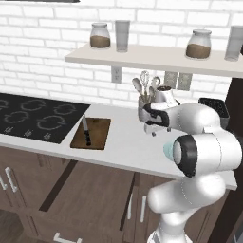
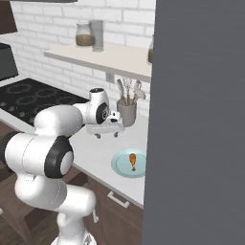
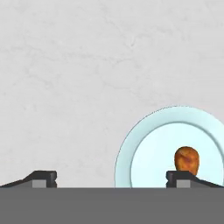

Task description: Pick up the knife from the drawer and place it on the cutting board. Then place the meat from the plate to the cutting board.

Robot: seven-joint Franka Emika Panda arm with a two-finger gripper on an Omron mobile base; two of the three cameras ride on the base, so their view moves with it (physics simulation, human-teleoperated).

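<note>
- From the left base camera I see the black glass cooktop (image 1: pixel 35 121) at far left, and just right of it the flat dark brown wooden cutting board (image 1: pixel 91 133) lying on the pale counter (image 1: pixel 128 147).
- The small black-handled knife (image 1: pixel 86 130) lies on the board's left half, handle toward me and thin blade toward the wall, its tip reaching the board's back left corner; the right half of the board is bare wood.
- Below the counter edge the wide dark brown drawer (image 1: pixel 88 194) stands pulled out toward me.
- Further right I see the grey utensil holder (image 1: pixel 144 108) with spoons and a whisk by the wall, and my gripper (image 1: pixel 155 128) hanging above the counter just in front of it.
- The right base camera shows what my arm hides on the left side: the small round pale-blue plate (image 2: pixel 122 165) sits near the counter's front edge, with the orange-brown drumstick-shaped meat (image 2: pixel 132 161) at its middle.
- In that view my gripper (image 2: pixel 107 133) hovers above bare counter, left of and behind the plate, well apart from it.
- A tall grey panel (image 2: pixel 198 119) walls off the right side just past the plate.
- My hand camera puts the plate (image 3: pixel 144 151) at lower right, the meat (image 3: pixel 186 159) just above my right fingertip (image 3: pixel 179 176).
- The two tips stand wide apart, with nothing between them.
</note>
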